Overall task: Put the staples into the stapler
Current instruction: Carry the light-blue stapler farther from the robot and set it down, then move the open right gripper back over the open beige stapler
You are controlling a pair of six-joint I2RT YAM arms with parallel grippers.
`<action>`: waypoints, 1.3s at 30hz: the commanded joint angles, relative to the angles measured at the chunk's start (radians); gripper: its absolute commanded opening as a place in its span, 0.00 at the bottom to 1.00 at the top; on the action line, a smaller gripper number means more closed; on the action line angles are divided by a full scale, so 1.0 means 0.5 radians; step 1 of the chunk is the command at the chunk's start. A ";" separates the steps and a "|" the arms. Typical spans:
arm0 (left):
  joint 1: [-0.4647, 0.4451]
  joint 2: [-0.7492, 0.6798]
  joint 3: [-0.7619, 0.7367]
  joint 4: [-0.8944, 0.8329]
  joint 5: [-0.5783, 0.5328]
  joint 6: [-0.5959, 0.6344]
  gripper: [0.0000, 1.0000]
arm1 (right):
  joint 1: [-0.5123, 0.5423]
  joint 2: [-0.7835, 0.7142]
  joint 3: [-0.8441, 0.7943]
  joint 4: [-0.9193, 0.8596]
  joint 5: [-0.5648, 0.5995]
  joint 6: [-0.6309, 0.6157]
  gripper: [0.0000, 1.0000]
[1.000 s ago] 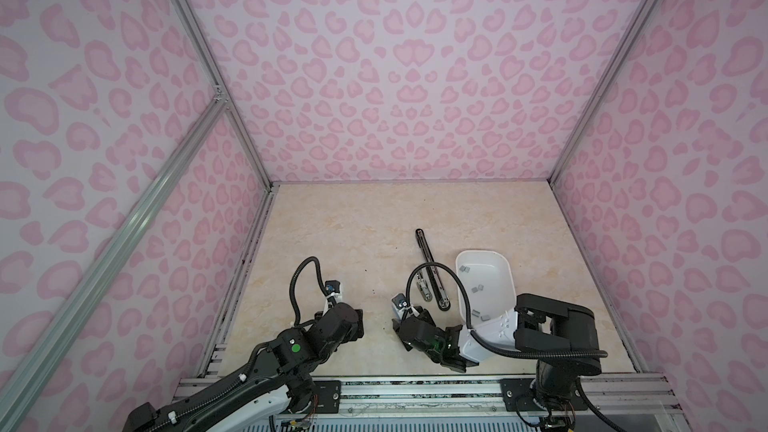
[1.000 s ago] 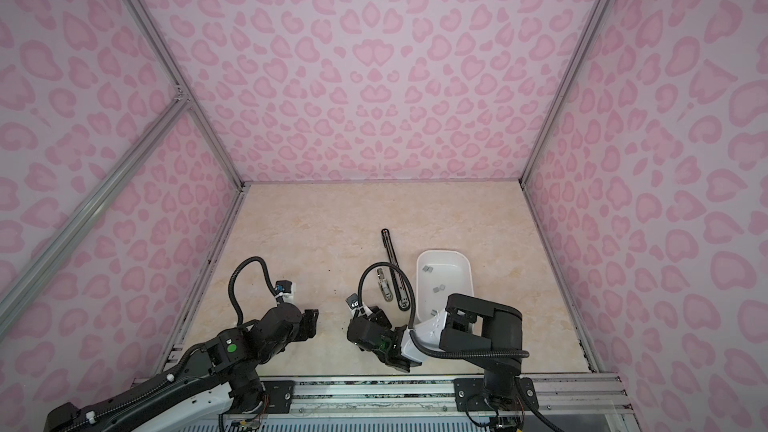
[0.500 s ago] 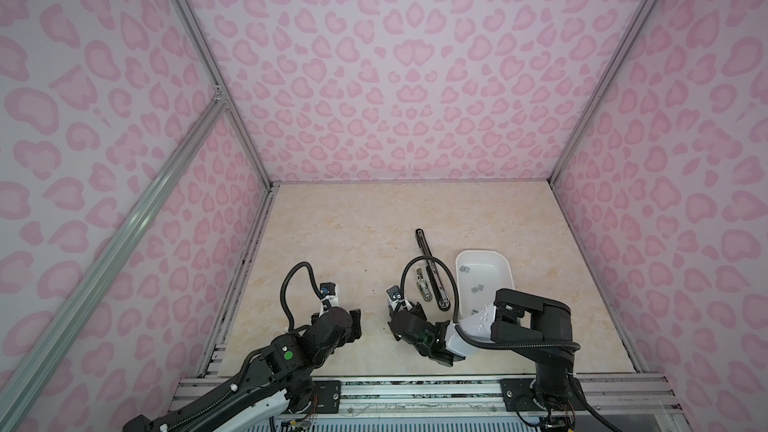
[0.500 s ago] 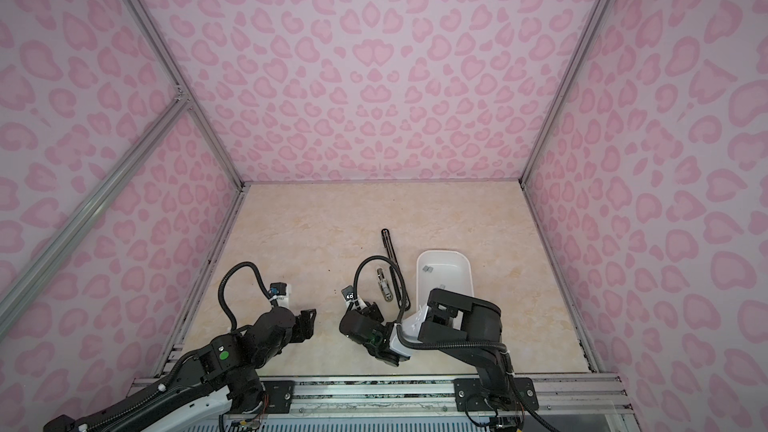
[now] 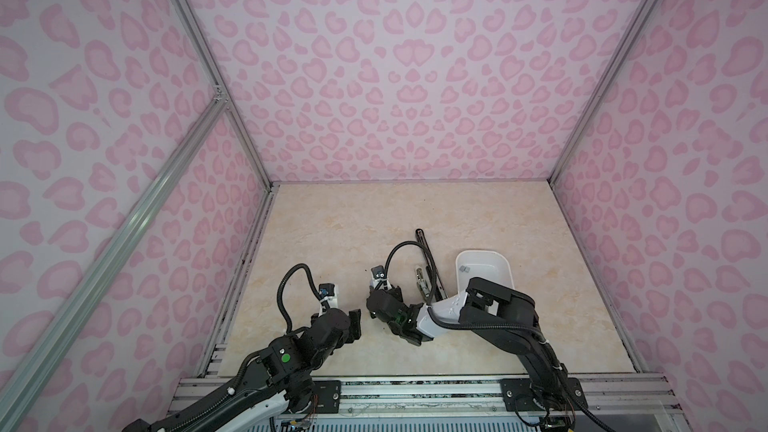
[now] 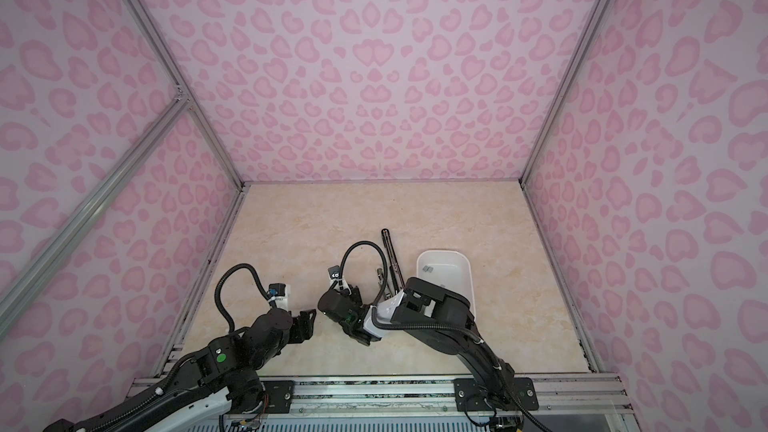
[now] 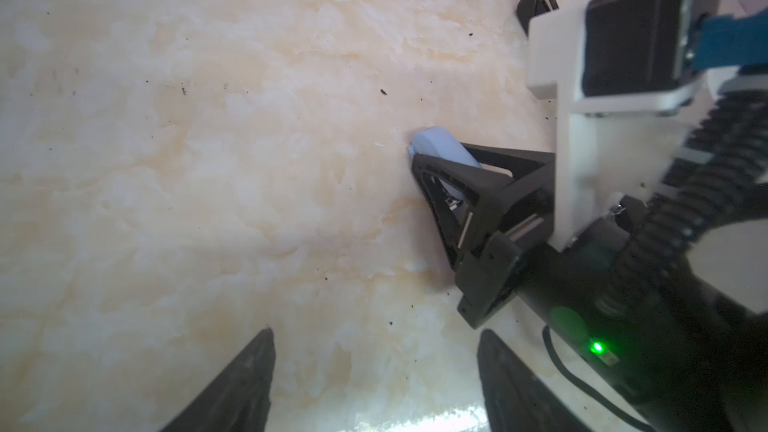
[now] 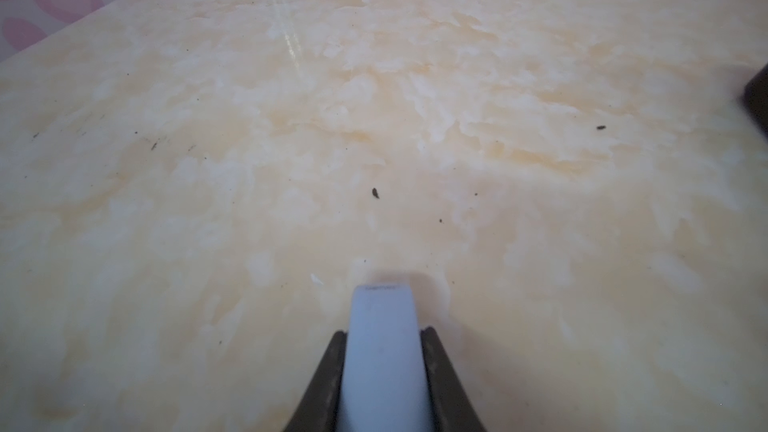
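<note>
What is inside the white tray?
Small grey staples lie in the white tray; its near end is hidden by the right arm, so anything there is unseen.

Glossy white plastic for the tray (image 5: 482, 252), dull grey metal in the staples (image 5: 464, 269) inside it. Just left of the tray, a long black bar (image 5: 424, 247), finish too small to judge, beside a bright metal part (image 5: 421, 282). Under the tray, a smooth table top (image 8: 374, 97) in beige marble pattern, faintly shiny, flecked with dark grit. Further left of the tray, matt pale blue plastic on the small stapler (image 8: 384, 367), matt black plastic on the right gripper (image 8: 384, 332) fingers (image 8: 322, 384). Behind the tray, matt pink-printed walls (image 5: 395, 76), brushed metal rails (image 5: 199, 47).
</note>
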 commanded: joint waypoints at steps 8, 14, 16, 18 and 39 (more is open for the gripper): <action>-0.005 -0.131 -0.039 0.051 0.037 0.022 0.78 | -0.005 0.138 0.180 -0.377 -0.010 0.142 0.33; -0.006 -0.219 -0.059 0.052 0.053 0.034 0.78 | 0.007 -0.069 0.085 -0.370 -0.009 0.063 0.46; -0.005 -0.242 -0.064 0.051 0.060 0.033 0.78 | 0.016 -0.141 0.074 -0.412 -0.011 0.035 0.49; -0.004 -0.261 -0.070 0.052 0.066 0.033 0.78 | 0.038 -0.234 0.050 -0.451 -0.003 -0.008 0.54; -0.005 -0.250 -0.084 0.062 0.088 -0.005 0.77 | -0.102 -0.965 -0.734 -0.532 0.137 -0.179 0.58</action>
